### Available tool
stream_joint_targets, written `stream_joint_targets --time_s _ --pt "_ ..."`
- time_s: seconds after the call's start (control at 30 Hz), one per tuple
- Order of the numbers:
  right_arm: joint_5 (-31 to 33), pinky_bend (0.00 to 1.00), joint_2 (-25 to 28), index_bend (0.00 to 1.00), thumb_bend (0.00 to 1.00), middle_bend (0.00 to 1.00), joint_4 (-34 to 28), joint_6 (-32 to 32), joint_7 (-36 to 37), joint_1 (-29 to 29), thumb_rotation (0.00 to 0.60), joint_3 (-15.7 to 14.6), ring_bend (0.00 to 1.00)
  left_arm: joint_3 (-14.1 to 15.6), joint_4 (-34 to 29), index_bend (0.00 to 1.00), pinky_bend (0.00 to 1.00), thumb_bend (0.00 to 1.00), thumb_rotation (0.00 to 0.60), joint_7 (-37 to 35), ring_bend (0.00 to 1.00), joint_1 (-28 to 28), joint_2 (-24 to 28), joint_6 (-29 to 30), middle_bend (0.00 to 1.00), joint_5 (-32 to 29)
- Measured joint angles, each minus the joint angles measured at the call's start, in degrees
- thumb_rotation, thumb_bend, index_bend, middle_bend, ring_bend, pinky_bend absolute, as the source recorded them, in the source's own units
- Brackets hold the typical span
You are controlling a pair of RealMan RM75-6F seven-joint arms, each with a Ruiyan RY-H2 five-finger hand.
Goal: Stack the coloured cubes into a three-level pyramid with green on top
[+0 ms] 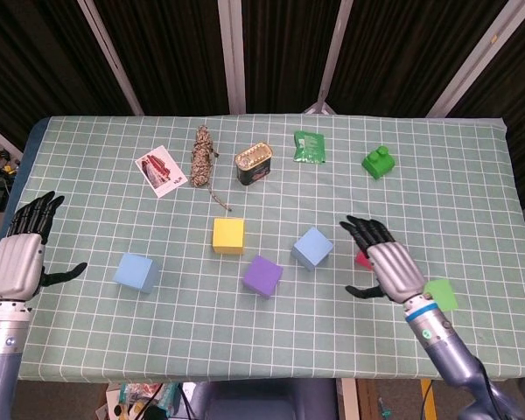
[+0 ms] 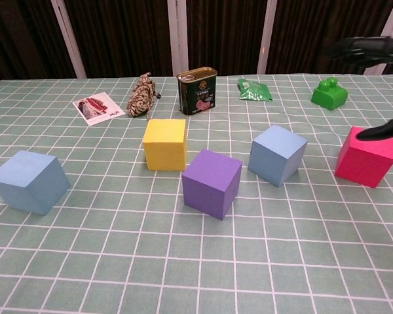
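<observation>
1. The right hand [image 1: 387, 265] was seen hovering right over the pink cube [image 2: 365, 156], fingers spread apart and nothing gripped. In the head view most of that cube was hidden behind the hand; in the chest view only dark fingertips [image 2: 361, 47] poked in from the right edge, with the thumb tip just above the cube's top face. Whether it was actually touching couldn't be told.
2. The left hand [image 1: 19, 258] was parked above the cloth near the left edge of the table [image 1: 472, 166], fingers splayed, holding nothing.
3. The green cube [image 1: 441, 295] was found lying near the front right corner of the table, just beside the right forearm, on its own.
4. The other cubes were all flat on the checked cloth, none stacked: light blue cube [image 1: 137, 272] at the left, yellow cube [image 1: 228, 235] and purple cube [image 1: 262, 276] in the middle, and a second blue cube [image 1: 312, 248] just left of the pink one.
5. Along the back, a card [image 1: 160, 170], a bundle of cord [image 1: 201, 157], a tin can [image 1: 254, 164], a green packet [image 1: 310, 146] and a green toy brick [image 1: 378, 162] were lined up, well apart from the cubes.
</observation>
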Motion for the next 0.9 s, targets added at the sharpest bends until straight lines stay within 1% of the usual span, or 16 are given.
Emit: stream_joint_targets --time_s 0.1,0.2,0.37,0.43,0.53,0.63,0.77,0.9 --pt "1.96 0.00 -3.59 0.00 0.18 0.02 0.37 -2.88 -2.81 3.93 0.600 0.59 0.00 -0.57 0.27 0.00 0.02 0.14 0.600 -0.44 0.00 0.33 0.09 -0.58 0.00 -0.43" --pt "4.44 0.00 -6.84 0.00 0.18 0.04 2.57 -6.07 -5.20 7.61 0.600 0.95 0.01 -1.14 0.51 0.00 0.02 0.14 0.600 -0.95 0.00 0.71 0.30 -1.04 0.00 -0.84" --pt "9.74 0.00 -9.78 0.00 0.18 0.04 8.36 -10.26 -7.30 12.45 0.600 1.50 0.02 -2.01 0.49 0.00 0.02 0.14 0.600 -1.76 0.00 1.50 0.93 -1.34 0.00 -0.91" --pt "11.57 0.00 -10.14 0.00 0.18 0.04 9.45 -11.05 -7.64 13.22 0.600 1.55 0.02 -2.23 0.45 0.00 0.02 0.14 0.600 -1.91 0.00 1.85 1.14 -1.42 0.00 -0.81" --pt "13.91 0.00 -10.34 0.00 0.18 0.04 9.22 -11.43 -7.51 13.69 0.600 1.39 0.02 -2.57 0.56 0.00 0.02 0.14 0.600 -1.97 0.00 2.19 1.25 -1.64 0.00 -0.79" --pt "14.97 0.00 -10.84 0.00 0.18 0.07 7.39 -11.19 -7.42 14.15 0.600 1.16 0.05 -2.92 0.73 0.00 0.02 0.14 0.600 -1.85 0.00 2.31 1.13 -2.00 0.00 -0.82" --pt "15.93 0.00 -13.44 0.00 0.18 0.14 5.67 -8.99 -8.76 15.34 0.600 1.06 0.08 -3.44 0.74 0.00 0.02 0.14 0.600 -1.55 0.00 2.33 0.77 -2.51 0.00 -0.75" --pt "18.54 0.00 -16.25 0.00 0.18 0.16 5.40 -7.02 -11.04 16.86 0.600 1.17 0.09 -3.91 0.92 0.00 0.02 0.14 0.600 -1.34 0.00 2.31 0.48 -3.22 0.00 -0.93"
